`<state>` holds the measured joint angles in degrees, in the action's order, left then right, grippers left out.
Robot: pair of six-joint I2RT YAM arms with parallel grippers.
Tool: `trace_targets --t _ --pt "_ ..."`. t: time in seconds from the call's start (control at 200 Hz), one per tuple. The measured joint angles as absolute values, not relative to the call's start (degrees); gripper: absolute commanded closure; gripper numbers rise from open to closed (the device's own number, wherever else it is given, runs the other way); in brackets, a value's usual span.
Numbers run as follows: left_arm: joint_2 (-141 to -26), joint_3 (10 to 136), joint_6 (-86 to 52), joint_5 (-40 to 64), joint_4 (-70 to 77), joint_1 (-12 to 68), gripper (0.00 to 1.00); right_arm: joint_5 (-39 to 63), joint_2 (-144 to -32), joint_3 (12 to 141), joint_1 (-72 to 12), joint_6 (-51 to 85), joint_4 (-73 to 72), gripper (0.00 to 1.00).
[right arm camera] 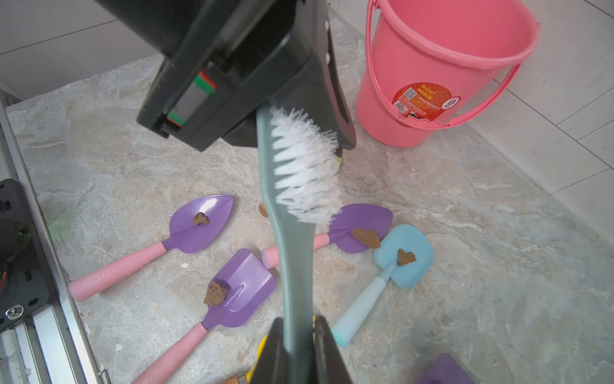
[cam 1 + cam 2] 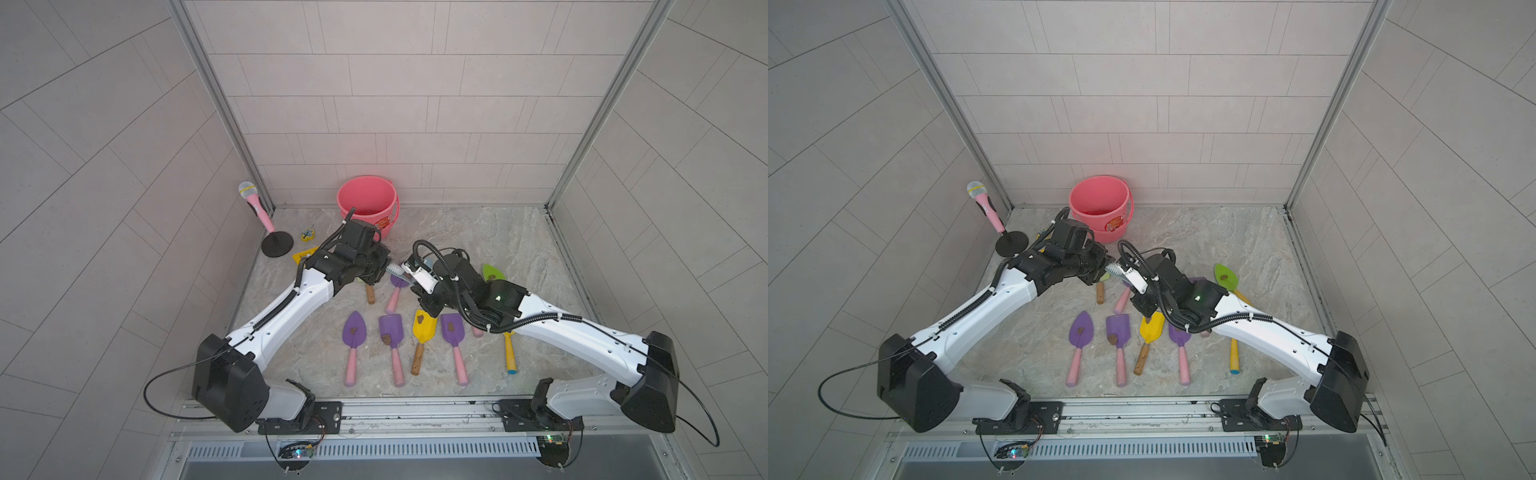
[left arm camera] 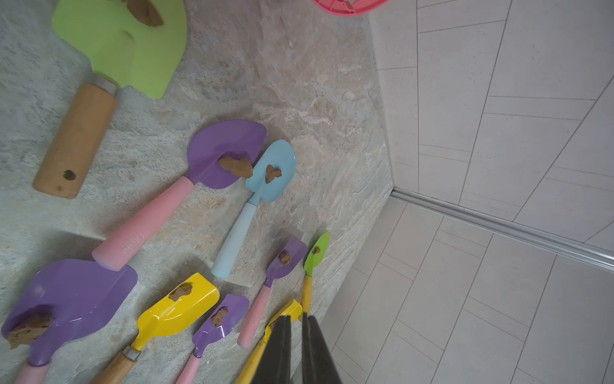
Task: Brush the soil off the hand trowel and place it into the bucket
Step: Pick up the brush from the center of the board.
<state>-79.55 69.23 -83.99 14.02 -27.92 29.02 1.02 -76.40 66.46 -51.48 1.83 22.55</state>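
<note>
At table (image 2: 478, 241) centre, right gripper (image 1: 295, 332) clamps the brush (image 1: 294, 266) handle; left gripper (image 3: 295, 329) sits closed beside the bristles. Bucket (image 2: 365, 195) at 12 o'clock; soiled trowels (image 2: 354, 332) toward 6 o'clock.

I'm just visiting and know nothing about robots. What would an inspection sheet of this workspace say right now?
Surface: marbled tabletop, with a few small crumbs.
Job's things: trowels lie flat, with brown soil lumps on their blades; the pink bucket stands upright by the back wall; the brush is held off the table.
Clutter: toy microphone on a black stand, with small yellow pieces beside it.
Grippers: right gripper is shut on the brush handle; left gripper is shut with nothing between its jaws.
Cables: black hoses run along both arms; a loose cable loop hangs at the left arm's base.
Surroundings: tiled walls on three sides; metal rail in front.
</note>
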Motion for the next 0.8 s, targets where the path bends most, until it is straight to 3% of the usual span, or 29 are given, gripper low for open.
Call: trace_targets --t 0.065,0.105,0.19,0.435,0.565,0.746,0.801 --pt "-79.55 68.97 -83.22 14.00 -27.70 28.64 0.44 1.08 -76.77 66.74 -51.46 2.59 22.79 1.00" --pt "-79.46 68.88 -81.45 14.24 -26.37 28.23 0.28 1.48 -76.93 66.76 -51.20 4.21 22.74 1.00" --pt "-78.46 67.59 -76.95 16.60 -21.32 26.79 0.14 3.86 -77.21 66.98 -48.80 7.90 22.72 1.00" --pt "-69.19 58.50 -58.96 21.98 -6.42 21.15 0.06 21.32 -77.45 66.98 -36.05 20.73 20.34 1.00" --pt "-66.43 54.87 -52.60 31.55 3.84 19.42 0.00 33.76 -77.36 66.15 -32.25 30.35 14.41 1.00" --pt "-71.02 53.19 -51.86 41.06 14.87 18.48 0.00 44.60 -77.25 63.48 -31.48 42.65 4.03 1.00" --pt "-72.23 52.53 -52.53 41.98 17.26 18.37 0.05 47.05 -77.25 63.44 -31.68 45.36 1.37 1.00"
